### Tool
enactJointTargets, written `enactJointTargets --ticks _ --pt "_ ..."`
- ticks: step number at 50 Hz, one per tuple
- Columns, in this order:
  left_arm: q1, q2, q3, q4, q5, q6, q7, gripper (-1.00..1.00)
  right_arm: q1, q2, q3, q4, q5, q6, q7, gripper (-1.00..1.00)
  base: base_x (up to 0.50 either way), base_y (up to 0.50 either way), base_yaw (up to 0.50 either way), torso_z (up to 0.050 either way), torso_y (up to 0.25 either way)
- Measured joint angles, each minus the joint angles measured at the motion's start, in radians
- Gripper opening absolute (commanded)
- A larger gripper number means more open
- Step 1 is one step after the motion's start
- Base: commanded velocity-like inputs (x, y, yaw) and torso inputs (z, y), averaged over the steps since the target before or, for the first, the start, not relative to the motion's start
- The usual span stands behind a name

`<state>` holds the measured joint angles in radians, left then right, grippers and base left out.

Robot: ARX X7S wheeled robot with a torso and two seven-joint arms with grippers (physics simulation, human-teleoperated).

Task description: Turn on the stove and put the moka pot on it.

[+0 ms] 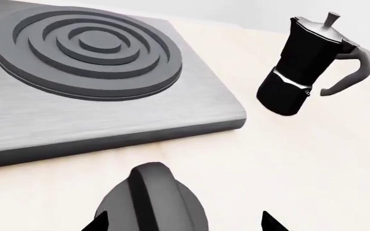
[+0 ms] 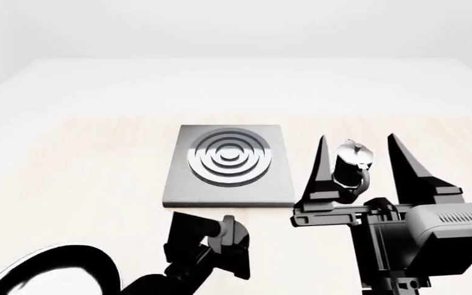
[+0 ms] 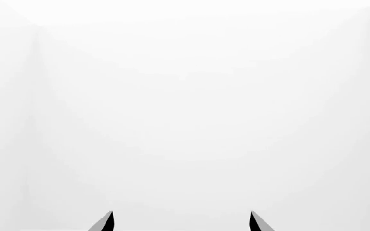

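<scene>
A flat square stove (image 2: 228, 165) of brushed grey metal, its centre raised in concentric dark grey rings, lies on a pale wood-grain counter (image 2: 72, 160). Just to its right stands the moka pot (image 2: 351, 165), upright on the counter: faceted black body, silver band, knobbed lid and curved handle. The right gripper (image 2: 357, 161) is raised in front of the pot, its tapered black jaws spread wide, one to either side of it in the head view. Near the stove's front edge, the left gripper (image 1: 183, 222) hovers over the ridged round black knob (image 1: 151, 202), jaws parted to either side of it. A glossy black rounded shape (image 2: 43, 270) fills the lower left corner.
</scene>
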<state>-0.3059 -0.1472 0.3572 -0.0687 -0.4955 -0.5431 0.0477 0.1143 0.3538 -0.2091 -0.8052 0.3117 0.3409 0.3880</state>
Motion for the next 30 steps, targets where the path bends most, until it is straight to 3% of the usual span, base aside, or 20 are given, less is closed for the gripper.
enactJointTargets --ticks 30 --pt "-0.012 0.01 0.023 -0.062 -0.02 0.034 0.018 1.0 0.002 0.011 -0.011 0.005 0.006 -0.008 0.009 1.0 0.0 0.0 0.0 0.0 0.0"
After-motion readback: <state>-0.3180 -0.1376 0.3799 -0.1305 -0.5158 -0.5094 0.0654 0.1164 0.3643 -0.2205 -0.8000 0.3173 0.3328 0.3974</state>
